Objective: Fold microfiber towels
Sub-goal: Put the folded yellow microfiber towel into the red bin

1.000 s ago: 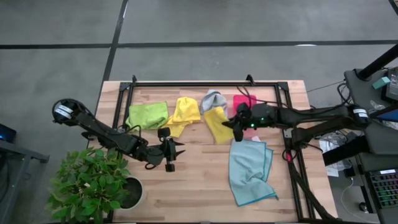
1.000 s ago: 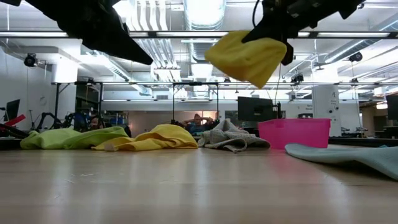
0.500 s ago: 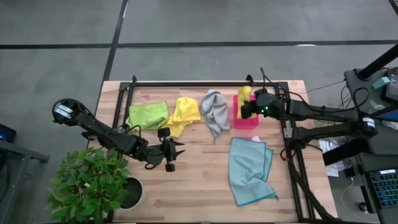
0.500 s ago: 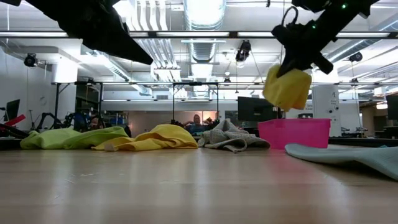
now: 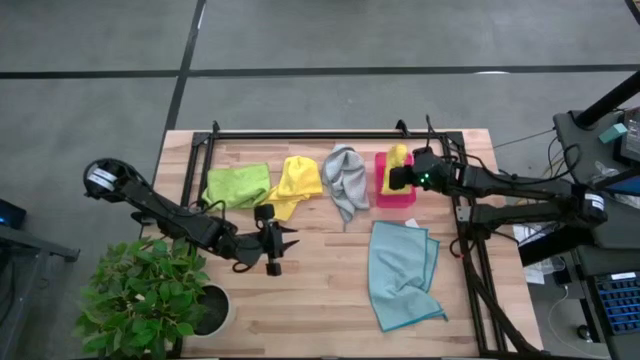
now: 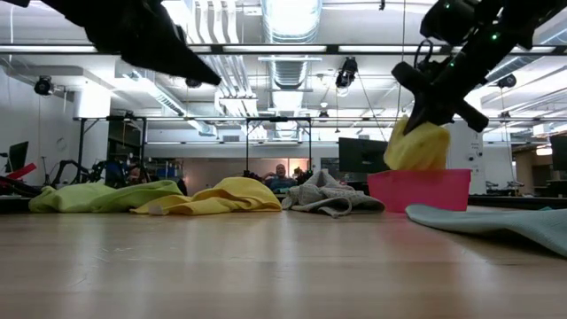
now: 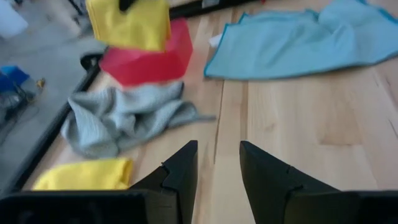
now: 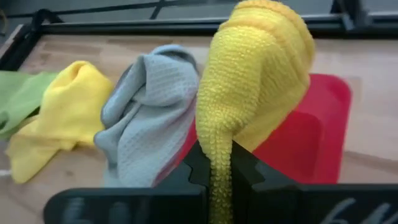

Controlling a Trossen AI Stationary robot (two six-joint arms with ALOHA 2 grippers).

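lab/workshop | exposed ceiling ducts (image 6: 292, 66) | monitors (image 6: 361, 155) | equipment racks (image 6: 276, 142)

Pink tray (image 5: 394, 190), plant (image 5: 150, 295) nr table (image 5: 310, 300).

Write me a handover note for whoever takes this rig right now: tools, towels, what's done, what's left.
Right tool: shut on a bunched yellow towel, held over the pink tray at the table's far right.
Left tool: open, empty, waiting over the near left of the table.
Far edge, lying crumpled: lime green towel, second yellow towel, grey towel.
Light blue towel: spread loosely near the right side.
Done: nothing on the table looks neatly folded.
Left: release the held towel into the tray, then fold the other four.
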